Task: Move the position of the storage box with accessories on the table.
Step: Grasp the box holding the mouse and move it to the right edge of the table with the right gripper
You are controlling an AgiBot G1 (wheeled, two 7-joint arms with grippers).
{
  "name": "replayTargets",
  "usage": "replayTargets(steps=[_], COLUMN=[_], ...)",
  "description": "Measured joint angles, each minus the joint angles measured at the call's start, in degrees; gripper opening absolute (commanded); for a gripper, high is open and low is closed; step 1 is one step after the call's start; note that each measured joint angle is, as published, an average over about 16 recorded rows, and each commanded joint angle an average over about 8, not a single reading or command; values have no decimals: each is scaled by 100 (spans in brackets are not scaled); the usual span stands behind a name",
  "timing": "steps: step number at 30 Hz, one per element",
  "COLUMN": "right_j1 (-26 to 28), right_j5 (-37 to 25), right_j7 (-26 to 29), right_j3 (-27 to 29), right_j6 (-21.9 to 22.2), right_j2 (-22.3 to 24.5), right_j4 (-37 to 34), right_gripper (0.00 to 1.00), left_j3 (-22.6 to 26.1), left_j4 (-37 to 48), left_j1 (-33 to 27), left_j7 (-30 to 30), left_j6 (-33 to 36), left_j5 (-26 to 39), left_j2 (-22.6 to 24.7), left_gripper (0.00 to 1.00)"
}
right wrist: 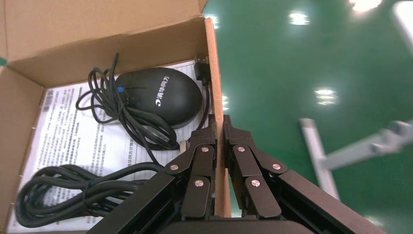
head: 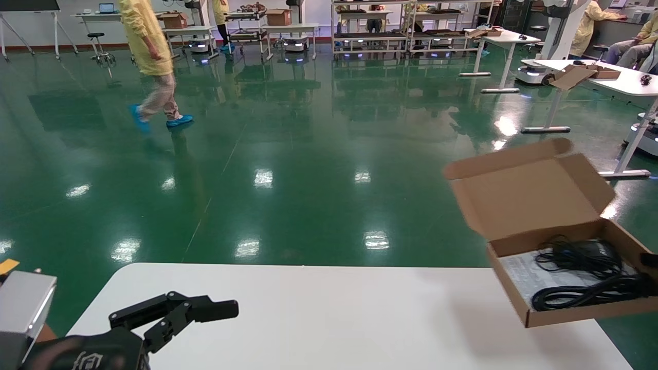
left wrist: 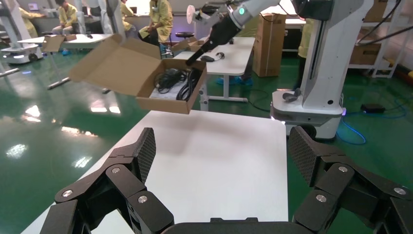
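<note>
Brown cardboard box (head: 560,234) is held up at the frame's right, its wall pinched by the right gripper (right wrist: 220,127). The carry step is judged under way; next it must be set on the table (head: 334,318). The left gripper (left wrist: 221,163) waits spread at lower left.

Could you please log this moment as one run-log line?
right gripper: shut on storage box wall, box airborne | left gripper: open, idle over table

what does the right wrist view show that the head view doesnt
Only the right wrist view shows the right tool shut on the box side wall, and a black mouse with white lettering on the printed sheet.

Of the two, only the head view shows the table, the box held above its right end, and the left tool low at the near left.

Both show the open box, coiled black cables and the sheet.
</note>
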Motion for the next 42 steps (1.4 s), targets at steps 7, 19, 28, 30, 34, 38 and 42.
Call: replayTargets(steps=[7,19,28,30,34,38,42], right_j1=[-580,-1328,-1698,-1761,-1865,-1942,-1992], right_j5=[160,352,399,421,475,540,591], right_j7=[18,-73,-261,-300,-376,-447,-528], right_j3=[114,255,289,304,342,388,424], right_j6=[650,1028,1270,1333,1461,1559,1625], right_j2=[-22,-49,-119,-142,-186,-227,-250], right_j4=[-4,151,234,249,274,296,312], right_gripper=[0,0,0,0,1,42,91], left_j3=[0,0,0,0,0,0,0], left_j4=[0,0,0,0,0,0,0], left_j1=[0,0,0,0,0,0,0], left_j7=[0,0,0,0,0,0,0], left_j6=[0,0,0,0,0,0,0], left_j5=[0,0,0,0,0,0,0], left_j2=[0,0,0,0,0,0,0], left_gripper=[100,100,100,100,100,100,100])
